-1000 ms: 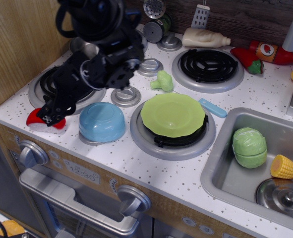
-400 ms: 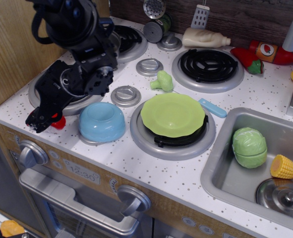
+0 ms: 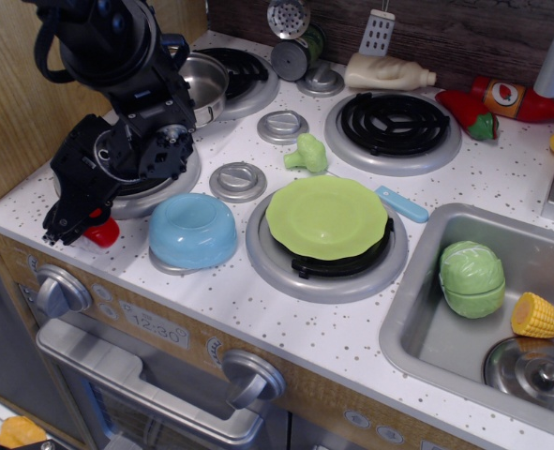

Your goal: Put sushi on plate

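Observation:
The sushi (image 3: 103, 232) lies on the speckled counter at the front left, by the left burner. Only its red right part shows; the rest is hidden under my black gripper (image 3: 66, 227). The gripper is down at the sushi's left side, and its dark fingers look spread around it. The lime-green plate (image 3: 325, 216) sits on the front middle burner, to the right of the sushi, with a light-blue bowl (image 3: 192, 230) between them.
A silver pot (image 3: 202, 84) stands on the back left burner behind my arm. A green broccoli piece (image 3: 306, 155) lies behind the plate. The sink (image 3: 417, 281) at the right holds a cabbage (image 3: 471, 277) and corn (image 3: 537, 317). A wooden wall is at the left.
My arm has swung left and down toward the counter's front left corner. The gripper now covers more of the sushi, and the silver pot has come into view behind the arm.

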Available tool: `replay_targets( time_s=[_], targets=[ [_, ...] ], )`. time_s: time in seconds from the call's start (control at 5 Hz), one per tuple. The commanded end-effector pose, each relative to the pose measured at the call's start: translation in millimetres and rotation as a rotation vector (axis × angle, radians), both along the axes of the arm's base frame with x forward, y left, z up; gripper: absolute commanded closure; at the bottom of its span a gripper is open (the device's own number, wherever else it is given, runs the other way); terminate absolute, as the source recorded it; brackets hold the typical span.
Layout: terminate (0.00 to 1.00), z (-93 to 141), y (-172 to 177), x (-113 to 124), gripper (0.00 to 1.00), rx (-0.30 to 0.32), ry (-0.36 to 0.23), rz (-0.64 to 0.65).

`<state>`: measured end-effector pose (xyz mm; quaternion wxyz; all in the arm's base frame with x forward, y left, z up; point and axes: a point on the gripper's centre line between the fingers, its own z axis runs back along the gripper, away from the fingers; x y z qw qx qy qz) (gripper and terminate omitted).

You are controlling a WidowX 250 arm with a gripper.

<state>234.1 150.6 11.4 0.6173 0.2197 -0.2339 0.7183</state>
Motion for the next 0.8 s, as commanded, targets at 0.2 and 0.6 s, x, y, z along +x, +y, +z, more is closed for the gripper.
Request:
replay_targets(
  time_s=[0.2, 0.6],
  targets=[
    [0.0, 41, -29, 16, 1.0, -0.006, 0.001, -0.036],
    [0.0, 88, -62, 39, 1.0, 0.036, 0.065, -0.101]
  ],
)
